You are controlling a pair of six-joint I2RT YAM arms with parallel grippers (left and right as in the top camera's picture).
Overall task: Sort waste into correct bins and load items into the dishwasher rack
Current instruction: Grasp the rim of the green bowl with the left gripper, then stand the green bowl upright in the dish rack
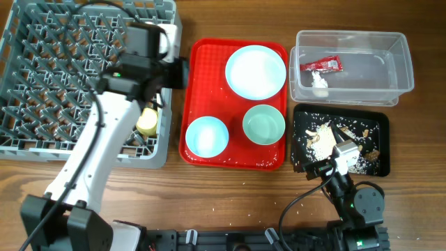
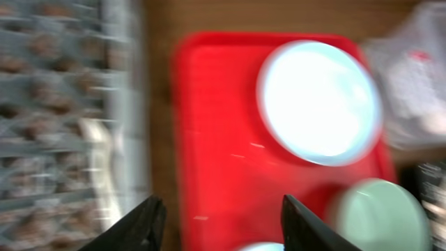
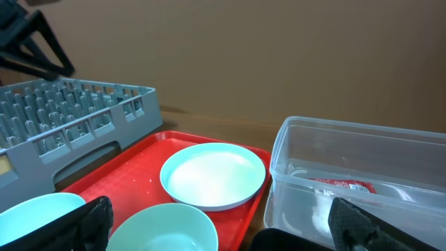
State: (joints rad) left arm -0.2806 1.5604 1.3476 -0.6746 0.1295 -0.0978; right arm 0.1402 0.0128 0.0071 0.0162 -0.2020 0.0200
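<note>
Left gripper (image 2: 221,203), fingers spread and empty, hovers at the left edge of the red tray (image 1: 209,77), beside the grey dishwasher rack (image 1: 42,70) at upper left, where a yellow cup (image 1: 147,122) sits. A white plate (image 1: 256,71), a blue bowl (image 1: 207,136) and a green bowl (image 1: 264,124) lie on the tray. Right gripper (image 3: 219,213), likewise spread and empty, hangs over the crumb-strewn black tray (image 1: 382,139) at lower right. A red sauce packet (image 1: 321,65) lies in the clear tub (image 1: 404,63) at upper right.

I see a brown wooden table (image 1: 230,188) with visible grain filling my overhead view. Behind it, my right wrist view shows a plain tan wall (image 3: 244,56), evenly lit.
</note>
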